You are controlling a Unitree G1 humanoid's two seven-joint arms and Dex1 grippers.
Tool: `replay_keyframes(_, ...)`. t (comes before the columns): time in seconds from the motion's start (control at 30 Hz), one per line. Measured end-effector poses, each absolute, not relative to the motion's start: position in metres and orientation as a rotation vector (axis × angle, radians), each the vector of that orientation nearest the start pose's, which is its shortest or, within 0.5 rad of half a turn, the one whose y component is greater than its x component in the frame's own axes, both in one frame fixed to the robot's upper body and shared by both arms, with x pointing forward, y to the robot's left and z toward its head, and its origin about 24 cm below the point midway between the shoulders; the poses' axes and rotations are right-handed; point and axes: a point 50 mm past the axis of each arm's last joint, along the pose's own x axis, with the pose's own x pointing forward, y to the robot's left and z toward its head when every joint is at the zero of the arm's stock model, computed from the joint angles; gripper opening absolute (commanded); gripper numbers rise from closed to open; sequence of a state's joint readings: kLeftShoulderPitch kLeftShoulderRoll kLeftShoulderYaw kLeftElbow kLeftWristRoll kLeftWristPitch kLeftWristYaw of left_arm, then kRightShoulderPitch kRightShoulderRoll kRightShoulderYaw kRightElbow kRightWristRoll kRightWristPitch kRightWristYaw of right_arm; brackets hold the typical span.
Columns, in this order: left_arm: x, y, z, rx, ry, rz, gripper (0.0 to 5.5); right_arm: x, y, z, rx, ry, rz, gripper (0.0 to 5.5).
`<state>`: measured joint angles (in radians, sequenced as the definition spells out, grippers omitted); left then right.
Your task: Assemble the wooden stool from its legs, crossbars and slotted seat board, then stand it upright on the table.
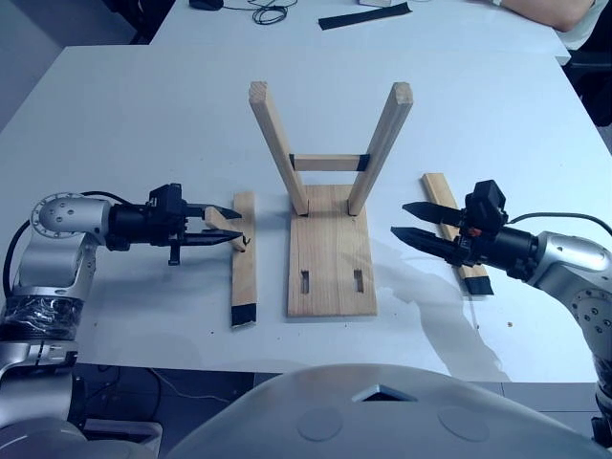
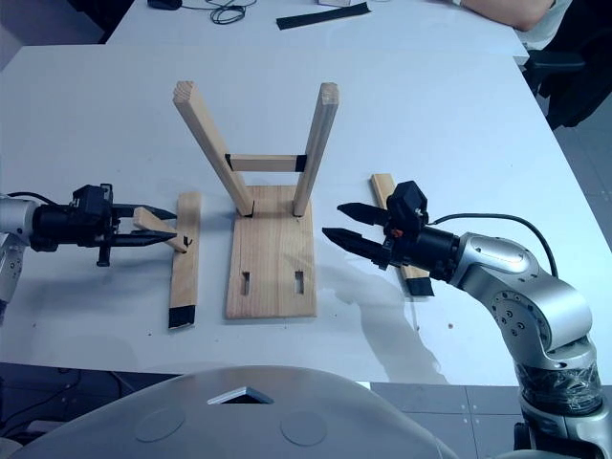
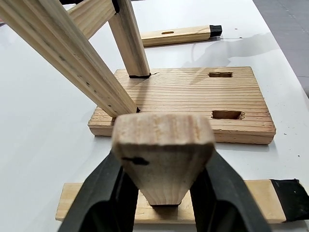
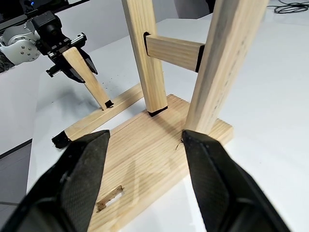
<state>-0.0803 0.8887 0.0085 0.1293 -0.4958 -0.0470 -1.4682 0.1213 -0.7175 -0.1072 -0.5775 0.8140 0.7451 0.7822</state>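
Note:
The slotted seat board [image 1: 330, 263] lies flat at the table's middle. Two legs [image 1: 277, 143] [image 1: 382, 143] stand tilted in its far slots, joined by a crossbar [image 1: 328, 163]; the two near slots [image 1: 304, 281] are bare. A third leg [image 1: 244, 282] lies flat to the board's left. My left gripper [image 1: 229, 228] is shut on a short crossbar [image 3: 163, 154], whose far end rests in that leg's slot. A fourth leg [image 1: 442, 206] lies to the board's right. My right gripper [image 1: 399, 219] hovers open between that leg and the board, holding nothing.
The white table [image 1: 143, 124] has free room on its far left and far right. A black strip [image 1: 365, 16] and cables [image 1: 268, 11] lie on the table behind. A person's arm [image 1: 550, 10] rests at the far right corner.

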Motion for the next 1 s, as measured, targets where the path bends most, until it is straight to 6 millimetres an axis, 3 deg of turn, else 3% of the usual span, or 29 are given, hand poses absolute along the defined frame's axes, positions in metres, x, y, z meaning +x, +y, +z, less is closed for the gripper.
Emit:
replay_keyframes(0.2,0.223,0.259,0.104,0.343,0.246,-1.372,1.3,0.19,-0.179,0.117,0.085,0.379,1.082,2.77)
replay_keyframes(0.3,0.223,0.257,0.099,0.33,0.28,-1.375,1.96,0.19,-0.179,0.116,0.084,0.382,1.086,2.77)
replay_keyframes(0.4,0.215,0.255,0.068,0.245,0.417,-1.354,2.46,0.19,-0.178,0.115,0.078,0.386,1.087,2.77)
replay_keyframes(0.57,0.207,0.254,0.045,0.211,0.426,-1.298,3.21,0.189,-0.175,0.112,0.076,0.402,1.103,2.77)
replay_keyframes(0.83,0.199,0.25,0.035,0.203,0.347,-1.256,4.43,0.191,-0.177,0.112,0.044,0.42,1.116,2.77)
replay_keyframes(1.0,0.206,0.251,0.036,0.173,0.347,-1.223,4.43,0.191,-0.176,0.108,0.026,0.433,1.12,2.77)
